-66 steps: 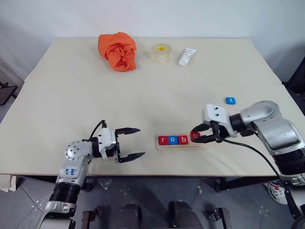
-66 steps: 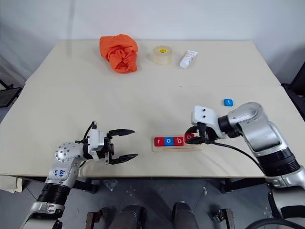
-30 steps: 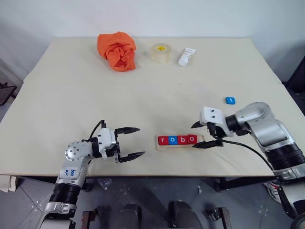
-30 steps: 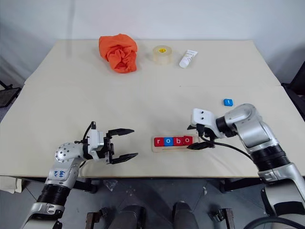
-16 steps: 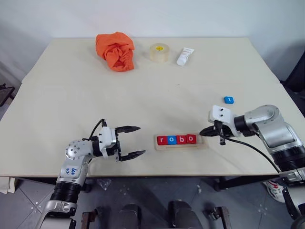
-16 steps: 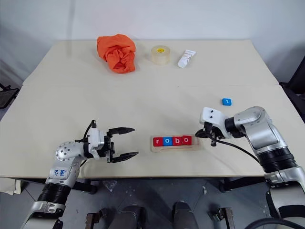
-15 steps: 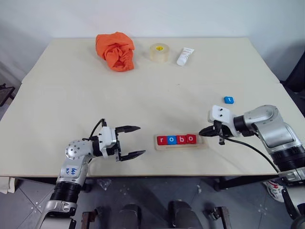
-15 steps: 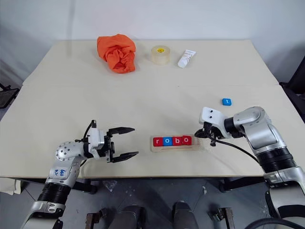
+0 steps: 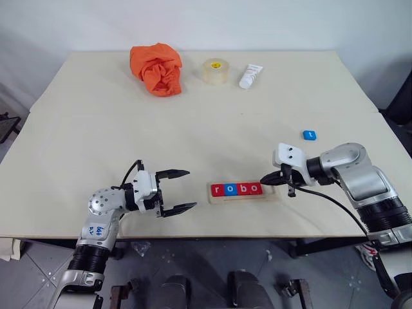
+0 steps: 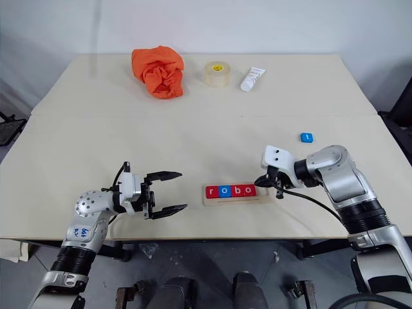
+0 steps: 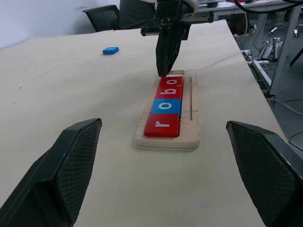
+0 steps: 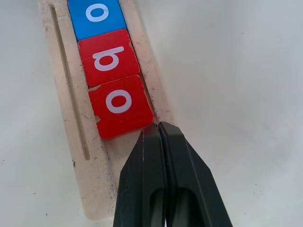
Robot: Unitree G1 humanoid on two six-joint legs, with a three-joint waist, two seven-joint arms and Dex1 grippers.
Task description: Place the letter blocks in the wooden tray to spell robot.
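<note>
The wooden tray (image 9: 269, 193) lies near the table's front edge. Four letter blocks sit in it side by side: red r (image 9: 217, 189), blue o (image 9: 230, 189), red b (image 12: 109, 59) and red o (image 12: 120, 105). A blue t block (image 9: 309, 135) lies alone on the table, further back on the right. My right gripper (image 12: 158, 126) is shut with nothing in it, its tip down at the red o's outer corner, over the tray's bare right end. My left gripper (image 9: 191, 189) stands open and empty, a short way left of the tray and pointing at it.
An orange cloth (image 9: 156, 68), a roll of clear tape (image 9: 216, 71) and a white tube (image 9: 251, 76) lie along the back of the table. The tray sits close to the table's front edge (image 9: 212, 232).
My right gripper has gone from holding the last red o at the tray's right end to shut, and its tip has come in against the last red o. The left arm has kept still.
</note>
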